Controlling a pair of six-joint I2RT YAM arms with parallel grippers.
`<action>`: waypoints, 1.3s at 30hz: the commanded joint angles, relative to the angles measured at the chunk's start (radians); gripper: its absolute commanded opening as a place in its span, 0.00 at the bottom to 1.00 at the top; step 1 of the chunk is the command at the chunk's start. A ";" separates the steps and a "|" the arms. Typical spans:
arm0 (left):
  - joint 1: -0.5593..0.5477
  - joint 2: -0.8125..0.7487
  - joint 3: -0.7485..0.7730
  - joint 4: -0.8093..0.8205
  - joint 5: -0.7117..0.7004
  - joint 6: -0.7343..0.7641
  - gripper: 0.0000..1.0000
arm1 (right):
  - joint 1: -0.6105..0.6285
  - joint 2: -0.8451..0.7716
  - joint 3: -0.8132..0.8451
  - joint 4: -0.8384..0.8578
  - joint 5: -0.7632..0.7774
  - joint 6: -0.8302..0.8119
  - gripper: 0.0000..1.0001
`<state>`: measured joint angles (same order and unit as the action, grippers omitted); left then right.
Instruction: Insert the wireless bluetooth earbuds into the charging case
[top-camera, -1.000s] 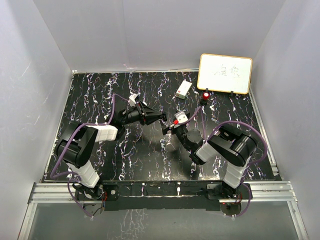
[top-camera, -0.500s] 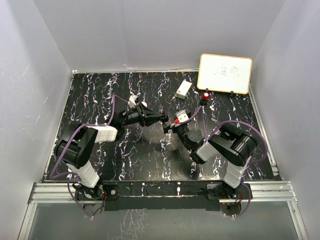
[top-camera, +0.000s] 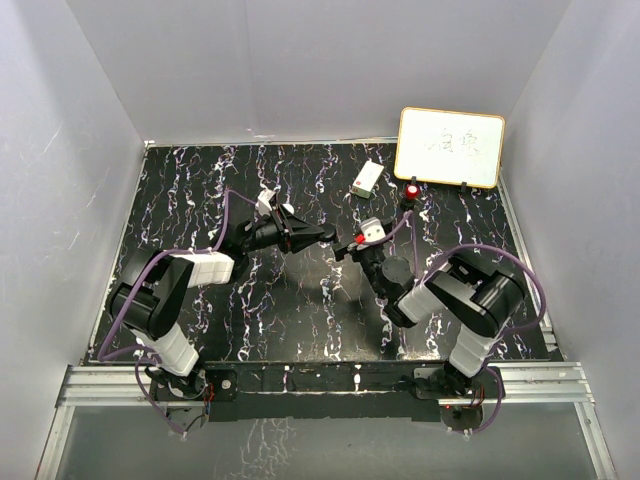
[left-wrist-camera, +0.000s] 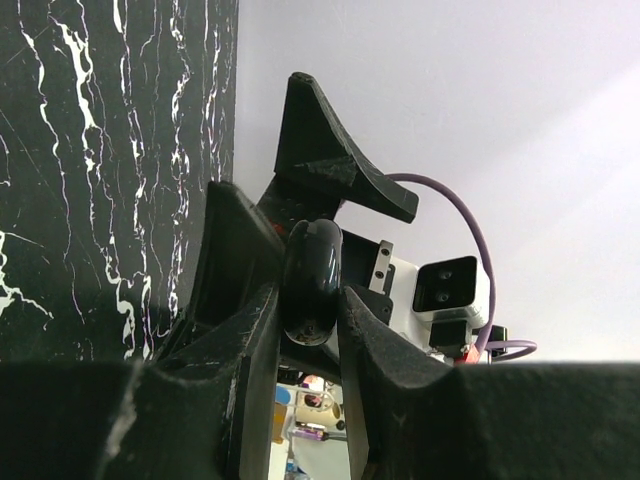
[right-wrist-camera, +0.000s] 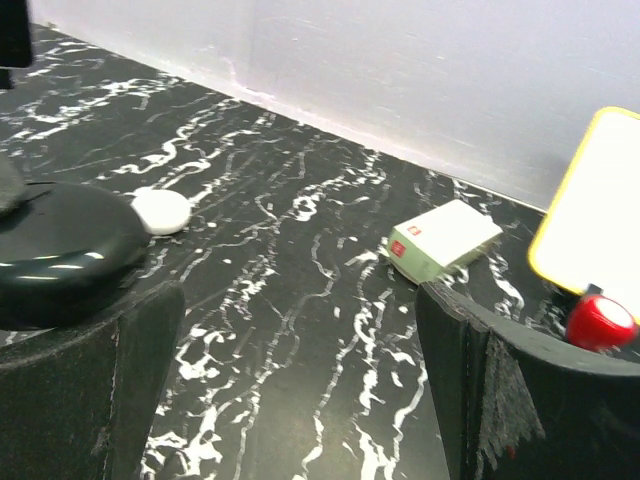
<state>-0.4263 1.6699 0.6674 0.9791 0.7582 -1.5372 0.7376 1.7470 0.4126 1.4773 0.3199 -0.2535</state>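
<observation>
Charging case (left-wrist-camera: 312, 275), a glossy black puck, is pinched edge-on in the left pincer (top-camera: 327, 233) over the worktop (top-camera: 200, 200), on the near side of the white box (top-camera: 367, 178), where the right pincer (top-camera: 346, 248) faces it, fingers spread wide and holding nothing; the earbuds are too small to make out.

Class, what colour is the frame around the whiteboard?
Yellow frame, clearest in the top external view.

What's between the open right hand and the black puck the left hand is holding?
Nothing visible. The left hand grips the black puck, which sits right beside the right hand's open fingers. The white puck and white box lie farther back on the table.
</observation>
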 joint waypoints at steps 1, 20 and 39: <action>0.000 -0.026 0.024 -0.019 0.019 0.027 0.00 | -0.011 -0.092 -0.052 0.337 0.148 -0.030 0.98; 0.014 0.330 0.321 -0.261 -0.055 0.315 0.00 | -0.021 -0.847 -0.029 -0.890 0.302 0.308 0.98; -0.009 0.484 0.563 -0.537 -0.237 0.509 0.00 | -0.020 -1.000 -0.104 -0.964 0.286 0.333 0.98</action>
<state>-0.4248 2.1384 1.1824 0.5056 0.5522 -1.0740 0.7189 0.7723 0.3103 0.5030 0.6048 0.0742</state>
